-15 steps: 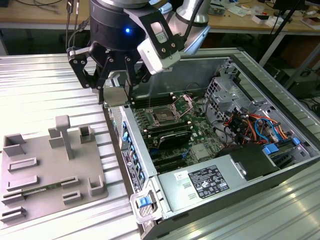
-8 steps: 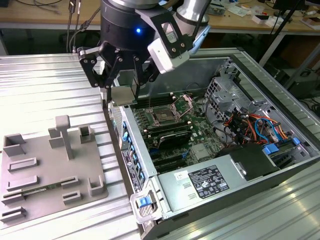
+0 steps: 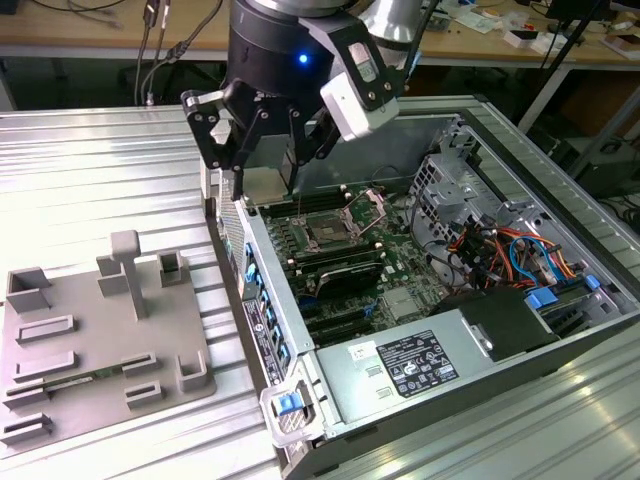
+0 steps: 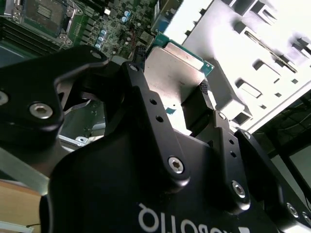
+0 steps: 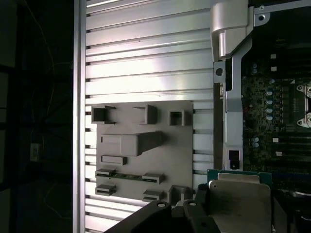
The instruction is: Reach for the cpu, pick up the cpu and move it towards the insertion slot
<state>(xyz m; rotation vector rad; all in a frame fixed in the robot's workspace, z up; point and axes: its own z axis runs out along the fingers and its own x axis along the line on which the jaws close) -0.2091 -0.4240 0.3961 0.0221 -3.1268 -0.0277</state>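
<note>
We have the cpu [image 4: 177,63] pinched between the gripper's [image 3: 262,178] black fingers [image 4: 201,104], its silvery face showing in both wrist views, and we carry it above the rear wall of the open computer case [image 3: 470,130]. The insertion slot [image 3: 328,232] lies on the green motherboard inside that case, lower than the chip and further toward the exterior view's right, its metal clamp frame swung up and open. The grey fixture plate [image 3: 100,330] sits outside the case, well apart.
</note>
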